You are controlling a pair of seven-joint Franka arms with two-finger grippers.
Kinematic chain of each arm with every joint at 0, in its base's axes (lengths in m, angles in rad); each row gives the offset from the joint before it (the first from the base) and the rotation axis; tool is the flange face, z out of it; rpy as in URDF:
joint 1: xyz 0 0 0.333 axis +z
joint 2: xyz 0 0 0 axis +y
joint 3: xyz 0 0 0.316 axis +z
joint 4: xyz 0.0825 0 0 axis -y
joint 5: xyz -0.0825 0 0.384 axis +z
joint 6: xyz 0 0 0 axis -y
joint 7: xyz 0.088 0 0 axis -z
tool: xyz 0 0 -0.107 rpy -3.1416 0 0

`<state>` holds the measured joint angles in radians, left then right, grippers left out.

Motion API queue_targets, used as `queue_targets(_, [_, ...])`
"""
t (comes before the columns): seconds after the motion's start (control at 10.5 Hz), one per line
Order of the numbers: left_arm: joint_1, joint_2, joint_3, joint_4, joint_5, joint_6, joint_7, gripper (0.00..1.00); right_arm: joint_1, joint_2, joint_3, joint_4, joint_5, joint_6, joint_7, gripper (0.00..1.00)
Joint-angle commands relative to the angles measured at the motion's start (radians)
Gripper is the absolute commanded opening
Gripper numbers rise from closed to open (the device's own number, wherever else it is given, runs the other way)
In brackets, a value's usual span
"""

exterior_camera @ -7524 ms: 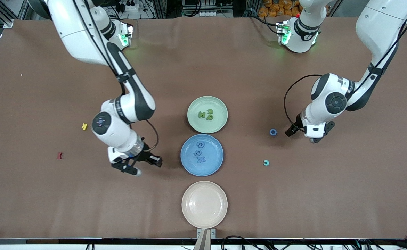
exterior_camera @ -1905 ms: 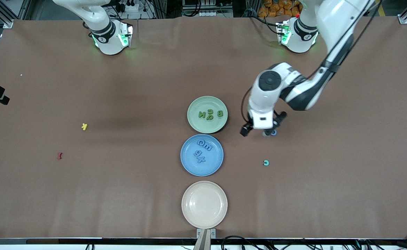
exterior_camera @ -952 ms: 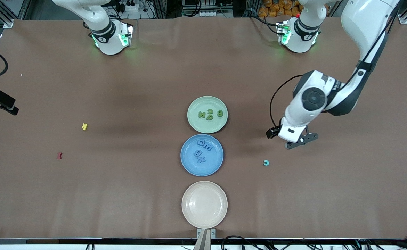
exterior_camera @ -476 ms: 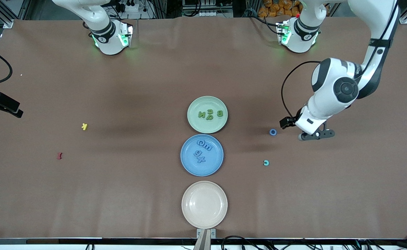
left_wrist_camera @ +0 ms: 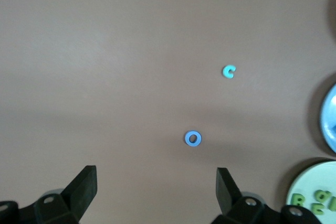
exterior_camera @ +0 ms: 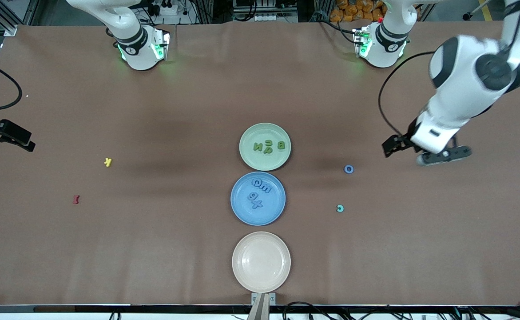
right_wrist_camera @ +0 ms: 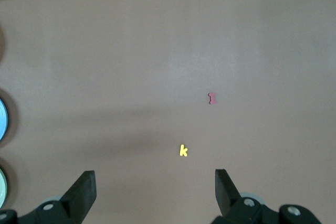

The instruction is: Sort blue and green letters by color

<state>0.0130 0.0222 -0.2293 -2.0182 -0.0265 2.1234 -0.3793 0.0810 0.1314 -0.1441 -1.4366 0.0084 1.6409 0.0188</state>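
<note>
Several olive green letters (exterior_camera: 268,146) lie on the green plate (exterior_camera: 248,155). Several blue letters (exterior_camera: 256,193) lie on the blue plate (exterior_camera: 242,211), which is nearer to the front camera. A blue ring-shaped O (exterior_camera: 349,169) lies on the table toward the left arm's end; it also shows in the left wrist view (left_wrist_camera: 193,138). My left gripper (exterior_camera: 444,155) (left_wrist_camera: 157,192) is open and empty, up over bare table, closer to the left arm's end than the O. My right gripper (right_wrist_camera: 155,192) is open and empty, high over the right arm's end.
A teal C (exterior_camera: 340,208) (left_wrist_camera: 229,71) lies nearer to the front camera than the O. A cream plate (exterior_camera: 261,262) sits near the table's front edge. A yellow K (exterior_camera: 107,162) (right_wrist_camera: 183,151) and a dark red piece (exterior_camera: 76,199) (right_wrist_camera: 212,98) lie toward the right arm's end.
My left gripper has swung up and away from the blue O toward the left arm's end, open and empty. The O stays on the table. The right arm has swung up and away toward its own end.
</note>
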Motion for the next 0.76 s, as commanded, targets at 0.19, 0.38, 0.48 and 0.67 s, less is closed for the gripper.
queue_targets(0.19, [-0.028, -0.03, 0.067, 0.222, -0.009, -0.282, 0.166, 1.0, 0.02, 0.001, -0.003, -0.005, -0.004, -0.013, 0.02, 1.0])
queue_targets(0.38, [-0.03, -0.05, 0.067, 0.246, -0.007, -0.359, 0.238, 1.0, 0.022, 0.002, -0.002, -0.005, -0.004, -0.027, 0.02, 1.0])
queue_targets(0.48, [-0.031, -0.05, 0.067, 0.272, -0.004, -0.412, 0.24, 1.0, 0.022, 0.004, -0.002, -0.004, -0.002, -0.033, 0.017, 1.0])
queue_targets(0.67, [-0.031, -0.051, 0.071, 0.326, 0.009, -0.492, 0.269, 1.0, 0.023, 0.005, -0.002, -0.004, -0.002, -0.047, 0.01, 1.0])
